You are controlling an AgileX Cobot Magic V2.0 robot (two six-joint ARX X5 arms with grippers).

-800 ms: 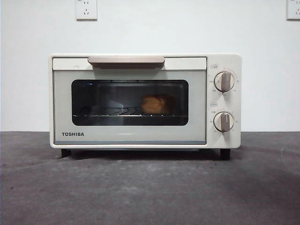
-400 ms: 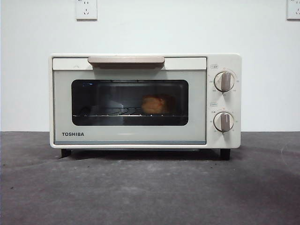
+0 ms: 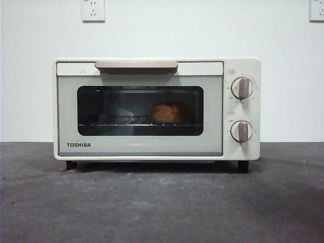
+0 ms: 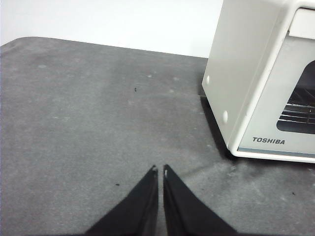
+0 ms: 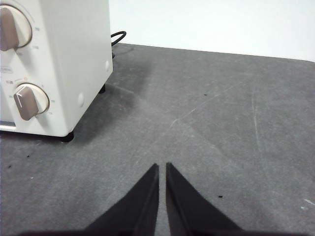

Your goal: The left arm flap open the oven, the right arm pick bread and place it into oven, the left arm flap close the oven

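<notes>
The cream-white TOSHIBA oven (image 3: 139,147) stands in the middle of the table with its door shut and its bar handle (image 3: 136,65) at the top. The golden bread (image 3: 168,113) lies on the wire rack inside, seen through the dark window. My left gripper (image 4: 159,170) is shut and empty over bare table, beside the oven's left side (image 4: 236,73). My right gripper (image 5: 162,167) is shut and empty over bare table, beside the oven's knob side (image 5: 74,64). Neither arm shows in the front view.
Two round knobs (image 3: 242,87) sit on the oven's right panel. A black power cable (image 5: 118,37) runs behind the oven. The dark grey table (image 3: 162,207) spreads in front, with a white wall and sockets (image 3: 93,10) behind.
</notes>
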